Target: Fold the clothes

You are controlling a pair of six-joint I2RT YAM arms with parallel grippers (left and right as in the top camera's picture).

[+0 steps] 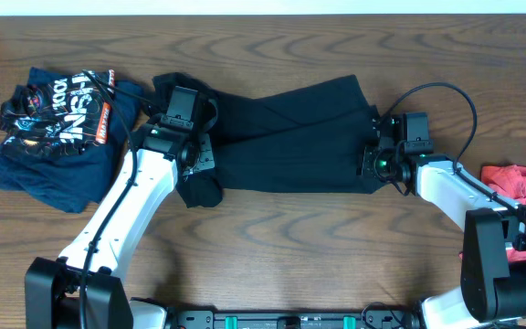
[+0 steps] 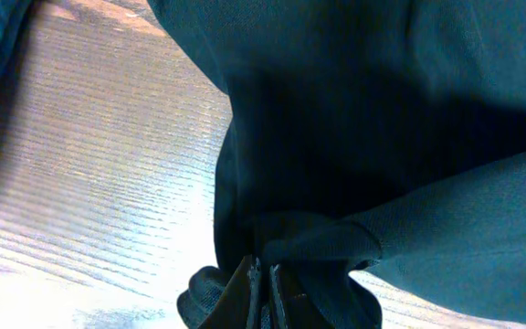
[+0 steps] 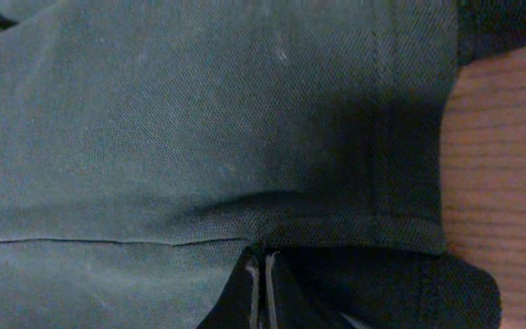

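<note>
Lying across the middle of the wooden table (image 1: 272, 247), the black shirt (image 1: 286, 137) forms a broad, flattened band with its long axis running from 9 to 3 o'clock, the 3 o'clock end lifted slightly toward 2. Up close its cloth is a fine pebbled knit, matte, with a straight stitched seam crossing it and a doubled hem along one side. A diagonal fold line ridges the upper layer, and a stubby sleeve-like flap hangs off the 7 o'clock corner.

The left gripper (image 2: 265, 272) sits at the shirt's 9 o'clock end, its jaws pressed together with a bunched tuck of the dark fabric clamped between them. The right gripper (image 3: 261, 267) sits at the 3 o'clock end, jaws likewise closed, pinching the cloth just below the hem.

A crumpled navy T-shirt with white and orange print (image 1: 57, 128) lies at 9 to 10 o'clock from the black shirt, its edge just beside the left gripper. A red cloth (image 1: 519, 183) rests at the table's 3 o'clock edge, apart from the right gripper. Bare grained wood stretches along the whole 6 o'clock side — between the two arms — and a narrower strip runs along 12 o'clock.
</note>
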